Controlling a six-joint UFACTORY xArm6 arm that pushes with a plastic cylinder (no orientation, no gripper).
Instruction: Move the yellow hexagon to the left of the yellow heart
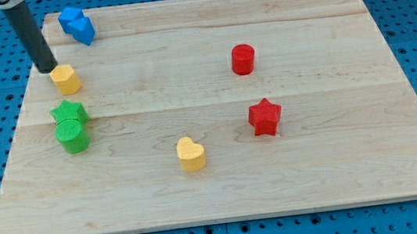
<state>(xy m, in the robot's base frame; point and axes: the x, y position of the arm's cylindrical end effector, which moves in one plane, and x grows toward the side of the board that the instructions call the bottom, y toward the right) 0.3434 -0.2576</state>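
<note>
The yellow hexagon (66, 78) lies near the board's left edge, in the upper left of the view. The yellow heart (191, 154) lies lower, near the middle of the board towards the view's bottom. My tip (48, 69) rests just up and left of the yellow hexagon, close to it or touching its upper left side. The hexagon is far to the left of and above the heart.
Two blue blocks (77, 24) sit together at the top left. A green star (69, 113) and a green cylinder (73, 136) sit touching just below the hexagon. A red cylinder (242, 59) and a red star (264, 117) are to the right. The wooden board (333, 174) has edges all round.
</note>
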